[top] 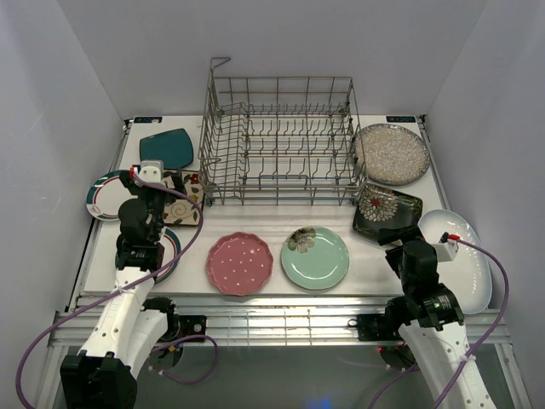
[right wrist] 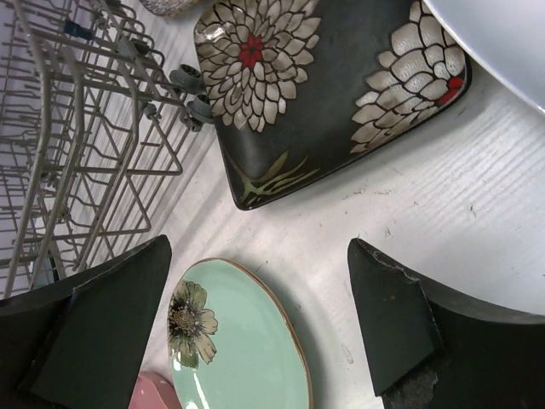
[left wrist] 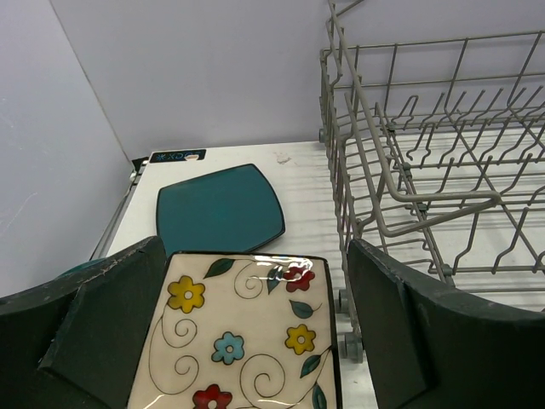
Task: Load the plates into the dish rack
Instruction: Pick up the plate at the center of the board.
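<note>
The dish rack point(top: 279, 141) stands empty at upper centre of the overhead view and the plates lie flat on the tabletop point(top: 272, 223), so loading looks to be at its first pick. The left fingers point(left wrist: 111, 315), spread wide and holding nothing, frame the cream floral square plate point(left wrist: 247, 341). The right fingers point(right wrist: 102, 315), equally wide and empty, hang near the mint green plate point(right wrist: 238, 341). The next move likely means catching a flat rim, then standing that plate between the tines.

Left arm point(top: 128, 311) and right arm point(top: 443, 341): white lower shells are meeting black joint housings. Purple cable point(top: 506, 285) is looping off each. Left gripper point(left wrist: 254, 273), right gripper point(right wrist: 260, 273): blocky black fingers point(left wrist: 102, 332) are showing chipped edges.
</note>
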Controlling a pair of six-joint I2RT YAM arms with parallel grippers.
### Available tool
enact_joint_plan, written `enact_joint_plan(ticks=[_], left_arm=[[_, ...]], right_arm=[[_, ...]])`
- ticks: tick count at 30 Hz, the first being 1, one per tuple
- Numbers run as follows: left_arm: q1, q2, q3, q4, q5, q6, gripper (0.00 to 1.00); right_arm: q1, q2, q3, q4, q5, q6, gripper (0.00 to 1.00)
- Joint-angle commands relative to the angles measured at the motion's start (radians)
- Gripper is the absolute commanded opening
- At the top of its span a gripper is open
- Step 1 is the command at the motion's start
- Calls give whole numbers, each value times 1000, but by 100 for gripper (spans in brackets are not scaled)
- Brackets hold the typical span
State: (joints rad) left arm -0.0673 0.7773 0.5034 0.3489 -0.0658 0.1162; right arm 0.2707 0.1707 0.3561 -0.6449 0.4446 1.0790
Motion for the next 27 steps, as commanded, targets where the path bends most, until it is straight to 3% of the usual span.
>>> enact_joint_plan(ticks=[1,9,17,19,23,27], left_arm=[[0,-7,1,18,1,0,98],[0,-7,0,22,-2,2,98],[0,-1,1,24,-29,-3,98],[0,-3,1,25,-29,-3,98],[0,4,1,25,-26,-4,98],[0,8,1,27,-28,-6,98]], right_arm=[[2,29,-14,1,37,162,90],[2,13,-103,30,66,328,90],[2,84,-161,108,88,412,100],[2,90,-184,167,95,410,91],[2,125,-213,218,121,427,90],[2,159,-232,274,135,443,79]])
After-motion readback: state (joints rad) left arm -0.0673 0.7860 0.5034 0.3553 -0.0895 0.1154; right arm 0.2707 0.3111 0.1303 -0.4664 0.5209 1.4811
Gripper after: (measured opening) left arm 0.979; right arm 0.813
